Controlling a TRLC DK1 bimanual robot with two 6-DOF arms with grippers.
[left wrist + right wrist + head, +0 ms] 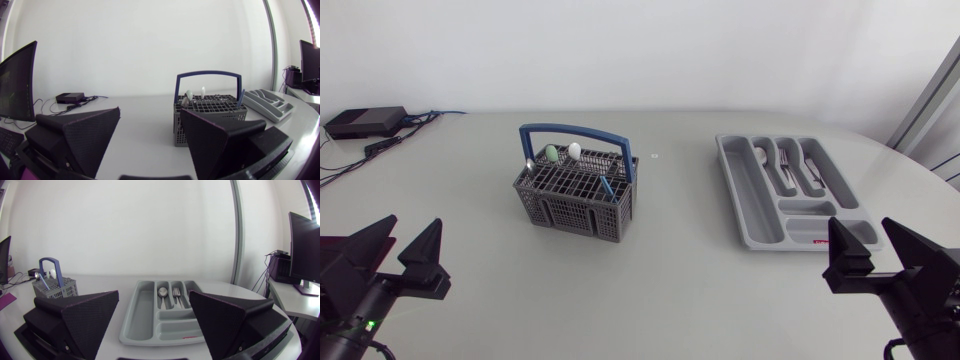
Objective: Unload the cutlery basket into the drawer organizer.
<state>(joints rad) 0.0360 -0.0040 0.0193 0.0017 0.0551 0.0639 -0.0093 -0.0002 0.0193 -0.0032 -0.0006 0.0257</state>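
Observation:
The grey cutlery basket (575,190) with a blue handle (578,130) stands left of the table's middle; a green and a white utensil end (563,151) and a blue handle stick out of it. The grey drawer organizer (792,190) lies at the right, with a spoon, a fork and a knife in its far slots. My left gripper (398,255) is open near the front left edge, the basket (210,117) ahead of it. My right gripper (878,250) is open at the front right, just short of the organizer (162,310). The basket (54,285) also shows far off beside the right gripper.
A black box (365,122) with cables sits at the table's far left corner. A small round mark (653,156) lies on the table between basket and organizer.

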